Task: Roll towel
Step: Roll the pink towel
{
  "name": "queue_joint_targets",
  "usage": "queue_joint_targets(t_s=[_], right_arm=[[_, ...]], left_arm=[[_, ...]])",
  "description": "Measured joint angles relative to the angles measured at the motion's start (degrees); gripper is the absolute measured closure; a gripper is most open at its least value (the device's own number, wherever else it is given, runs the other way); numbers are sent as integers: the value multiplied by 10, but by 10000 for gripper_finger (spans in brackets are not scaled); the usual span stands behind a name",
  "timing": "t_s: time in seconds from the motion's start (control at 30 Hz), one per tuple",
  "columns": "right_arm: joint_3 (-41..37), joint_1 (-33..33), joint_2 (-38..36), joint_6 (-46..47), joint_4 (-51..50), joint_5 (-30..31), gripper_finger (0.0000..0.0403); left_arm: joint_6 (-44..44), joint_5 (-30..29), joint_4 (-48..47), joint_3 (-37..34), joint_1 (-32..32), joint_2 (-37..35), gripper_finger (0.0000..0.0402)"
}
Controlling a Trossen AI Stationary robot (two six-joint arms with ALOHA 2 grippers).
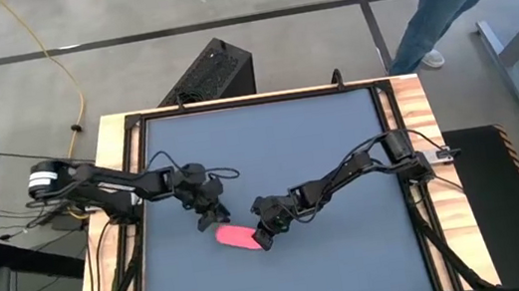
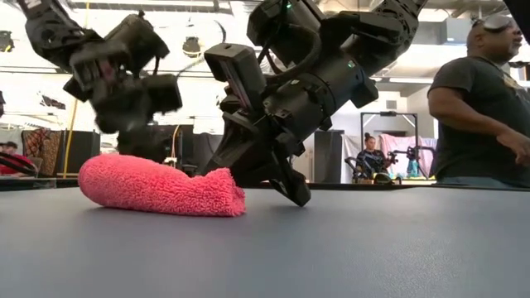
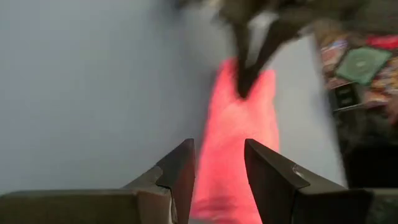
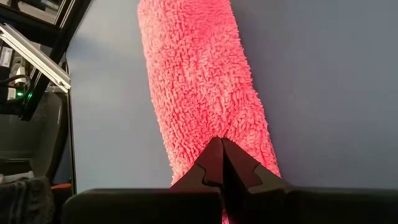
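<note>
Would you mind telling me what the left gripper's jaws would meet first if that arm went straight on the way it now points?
Most likely the towel: in the left wrist view the pink roll lies straight ahead between the left gripper's open jaws. How high they hang above it is unclear.

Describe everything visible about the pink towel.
The towel is bright pink, plain, nubby terry-like cloth, already rolled into a stubby log lying flat on the dark grey table, near its middle. The right tool, fingers shut, presses into one end. The left tool is open above the other end, not visibly touching.
</note>
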Motion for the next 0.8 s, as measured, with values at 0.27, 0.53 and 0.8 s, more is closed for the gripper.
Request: queue_joint_targets(t_s=[0.27, 0.53, 0.8], right_arm=[[-1, -1, 0, 1, 4, -1, 385], [-2, -1, 0, 2, 7, 7, 385], [-2, 0, -5, 4, 9, 8, 385]], left_arm=[[-3, -20, 47, 1, -50, -54, 274], [5, -72, 44, 1, -116, 7, 274], [-14, -43, 80, 1, -124, 105, 274]])
